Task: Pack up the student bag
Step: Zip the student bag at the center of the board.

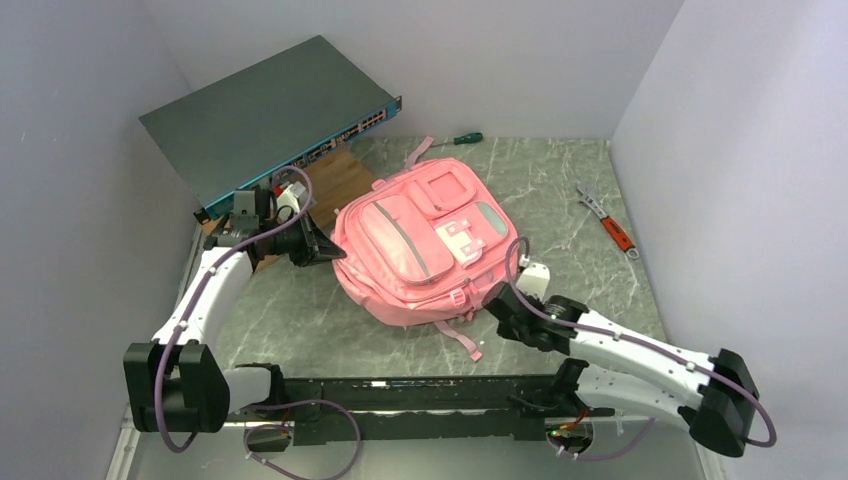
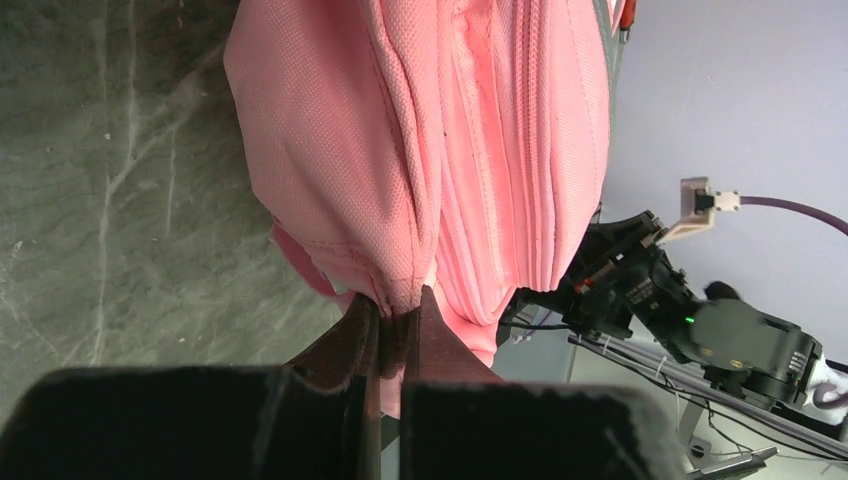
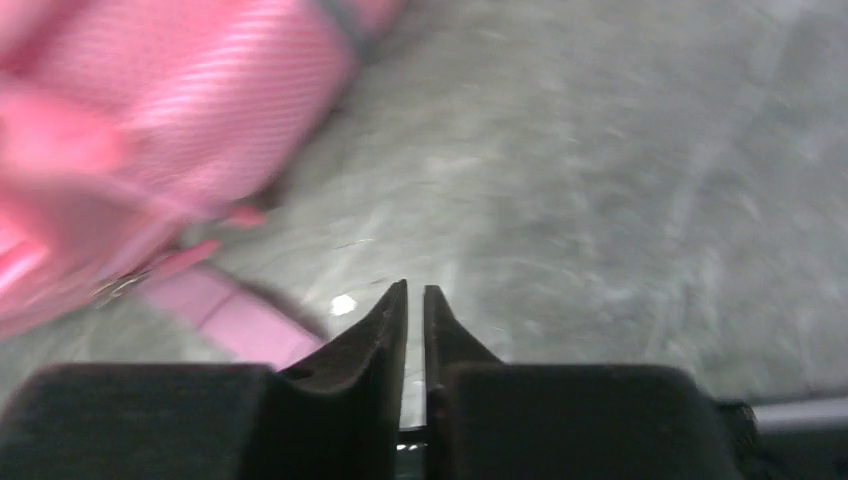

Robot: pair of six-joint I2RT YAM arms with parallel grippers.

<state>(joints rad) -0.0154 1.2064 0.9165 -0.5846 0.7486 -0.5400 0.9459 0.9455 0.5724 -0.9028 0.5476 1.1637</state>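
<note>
Top view: bright, even, diffuse light from above. Soft shallow shadows hug the student bag (image 1: 420, 245). Sharp throughout, no glare. Left wrist view: bag weave crisp mid-frame, wall at right evenly lit, left gripper (image 2: 400, 305) underexposed, near-black at bottom. Right wrist view: heavy blur, bag smeared upper left, table (image 3: 620, 180) veins soft, one small white glint just left of right gripper (image 3: 415, 292).

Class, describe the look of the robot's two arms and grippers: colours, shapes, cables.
Both the left arm and right arm have white links between bulky black joints, with a purple cable looping along each. The left gripper and right gripper are black, each with two tapered, pointed fingers.
</note>
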